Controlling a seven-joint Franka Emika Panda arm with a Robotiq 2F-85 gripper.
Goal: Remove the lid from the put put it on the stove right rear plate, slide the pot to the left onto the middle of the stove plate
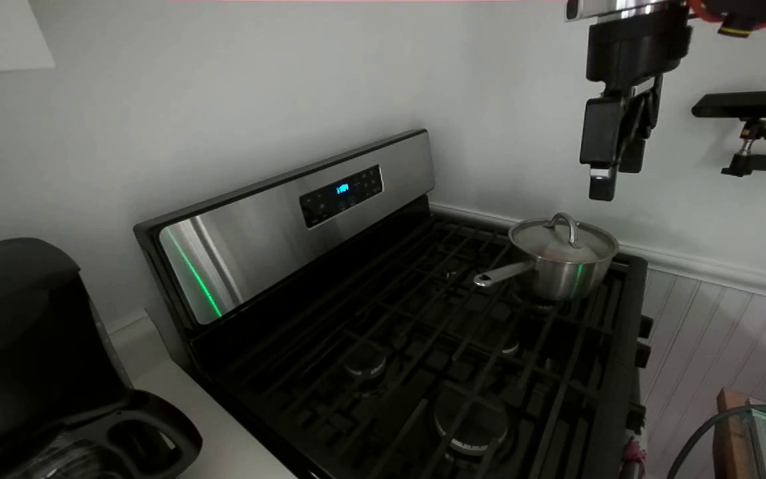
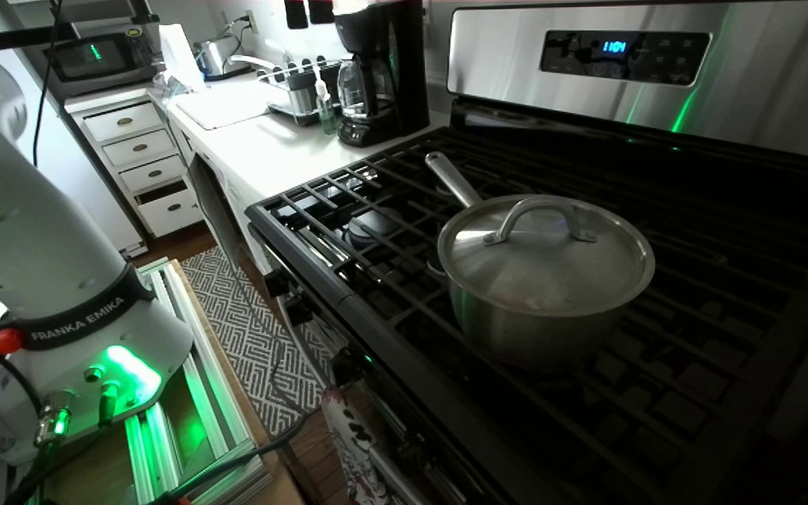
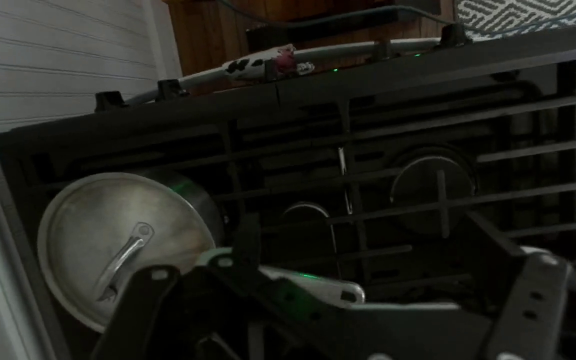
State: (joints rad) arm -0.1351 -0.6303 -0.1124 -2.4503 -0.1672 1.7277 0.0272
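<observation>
claw: spread apart, gripping nothing, hanging above the stove. pot: on the stove, near a front corner; lid seated. recommended handling: straddle the lid's arched handle squarely before closing, then lift straight up.

Shiny metal pot, softly lustrous metal lid, matt grates, brushed-metal back panel

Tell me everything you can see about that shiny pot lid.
The round, silvery, metal-looking lid is gently domed, with an arched silvery handle attached at both ends across its middle. It sits seemingly level, covering the silvery, long-handled metal saucepan on the black gas cooktop. Nothing else visibly touches it; the open black pincer is clear of it.
</observation>
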